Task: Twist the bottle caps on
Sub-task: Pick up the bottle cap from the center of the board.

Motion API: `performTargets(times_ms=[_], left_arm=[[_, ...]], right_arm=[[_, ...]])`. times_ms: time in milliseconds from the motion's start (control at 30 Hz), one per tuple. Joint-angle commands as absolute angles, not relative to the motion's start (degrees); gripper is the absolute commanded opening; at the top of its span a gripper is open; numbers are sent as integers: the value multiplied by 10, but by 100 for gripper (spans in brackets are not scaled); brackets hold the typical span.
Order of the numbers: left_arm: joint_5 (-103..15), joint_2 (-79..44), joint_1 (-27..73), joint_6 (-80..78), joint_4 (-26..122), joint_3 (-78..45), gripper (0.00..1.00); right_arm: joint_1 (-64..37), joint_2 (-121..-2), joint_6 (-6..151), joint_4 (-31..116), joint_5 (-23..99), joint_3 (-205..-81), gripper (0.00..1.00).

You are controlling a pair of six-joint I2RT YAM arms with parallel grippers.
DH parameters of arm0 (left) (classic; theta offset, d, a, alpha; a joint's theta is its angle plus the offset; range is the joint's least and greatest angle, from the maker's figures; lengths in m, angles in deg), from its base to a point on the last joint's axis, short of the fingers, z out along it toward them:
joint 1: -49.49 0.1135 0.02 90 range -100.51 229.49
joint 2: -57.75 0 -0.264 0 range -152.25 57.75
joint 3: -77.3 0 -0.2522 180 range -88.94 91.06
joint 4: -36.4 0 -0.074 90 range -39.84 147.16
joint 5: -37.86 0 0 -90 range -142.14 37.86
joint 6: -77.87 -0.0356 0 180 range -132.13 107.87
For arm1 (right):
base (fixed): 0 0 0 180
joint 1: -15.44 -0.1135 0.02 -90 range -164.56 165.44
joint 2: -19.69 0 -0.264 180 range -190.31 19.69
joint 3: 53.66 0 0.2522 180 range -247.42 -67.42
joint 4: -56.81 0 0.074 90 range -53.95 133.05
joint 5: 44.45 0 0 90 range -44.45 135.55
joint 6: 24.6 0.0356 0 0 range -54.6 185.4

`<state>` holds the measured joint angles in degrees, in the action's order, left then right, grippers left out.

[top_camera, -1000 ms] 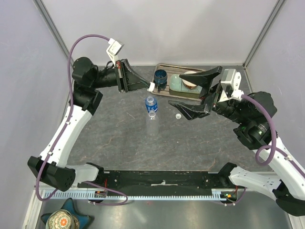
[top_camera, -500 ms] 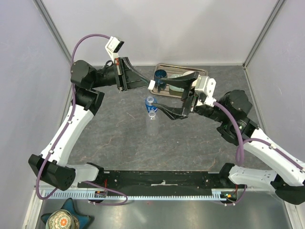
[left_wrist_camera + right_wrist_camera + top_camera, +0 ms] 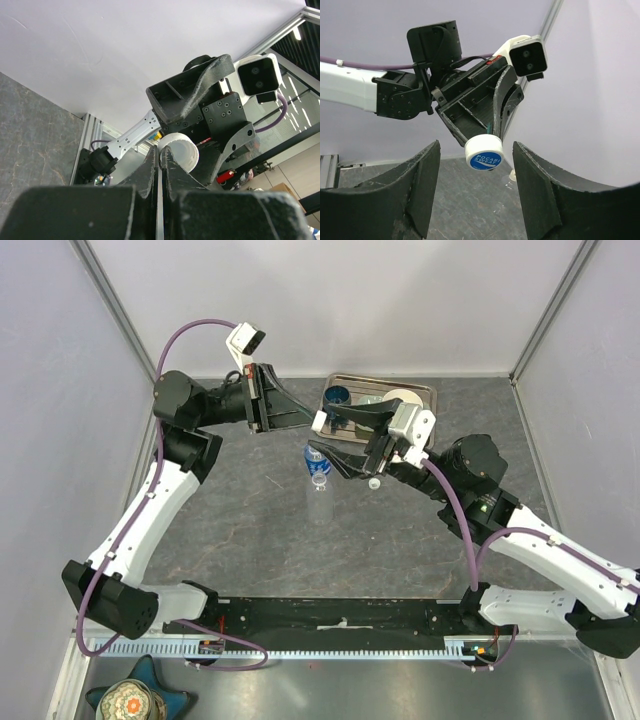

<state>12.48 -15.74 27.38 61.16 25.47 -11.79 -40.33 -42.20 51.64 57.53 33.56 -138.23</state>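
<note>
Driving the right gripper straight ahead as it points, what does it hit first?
Probably the white cap pinched in the left gripper; the right wrist view shows it centred ahead of the open right gripper. How far off is unclear.

The top camera looks steeply down from above and behind, arm bases point(image 3: 190, 602) at 6 o'clock, the whole desk point(image 3: 250, 540) in frame. The left wrist camera sights upward along the left pincer point(image 3: 160, 152). The right wrist camera looks back through the spread right pincer point(image 3: 476, 145). Both, close and face to face, share the pinched white cap point(image 3: 178, 150).
</note>
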Motion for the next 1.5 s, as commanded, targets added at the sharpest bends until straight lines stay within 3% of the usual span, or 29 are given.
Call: performTargets(times_ms=[0, 767, 1167, 1467], left_arm=[[132, -140, 268, 643, 225, -119, 2], [135, -126, 266, 655, 216, -126, 2], [130, -125, 266, 651, 215, -133, 2], [128, -121, 266, 651, 217, -134, 2]], right_arm=[[-407, -423, 512, 613, 358, -1376, 66], [-406, -434, 529, 596, 358, -1387, 52], [-407, -420, 537, 594, 354, -1393, 59], [-407, -429, 543, 580, 351, -1400, 49]])
